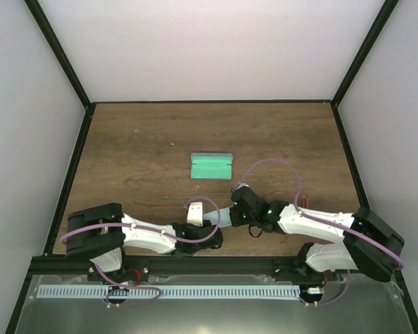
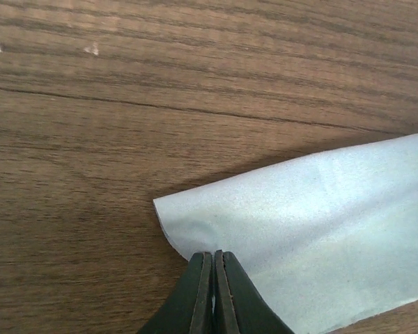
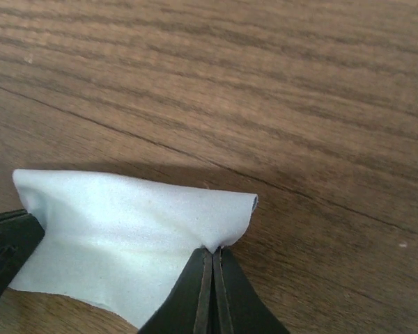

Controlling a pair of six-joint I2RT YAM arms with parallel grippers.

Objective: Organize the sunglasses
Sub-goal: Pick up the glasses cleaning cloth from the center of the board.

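Observation:
A pale blue cloth [image 1: 224, 216] hangs between my two grippers, low over the wooden table near its front edge. My left gripper [image 2: 214, 255] is shut on one edge of the cloth [image 2: 313, 229], close to a corner. My right gripper [image 3: 212, 250] is shut on another corner of the cloth [image 3: 125, 223]. The grippers are close together in the top view, left [image 1: 216, 226] and right [image 1: 234, 217]. The blue-grey case [image 1: 212, 165] lies open, green inside up, at the middle of the table. The sunglasses show in part behind my right arm in the top view.
The wooden table [image 1: 139, 153] is walled by white panels with black frame posts on three sides. The left gripper's dark finger [image 3: 3, 247] shows at the left edge of the right wrist view. A purple cable [image 1: 279, 163] loops above the right arm.

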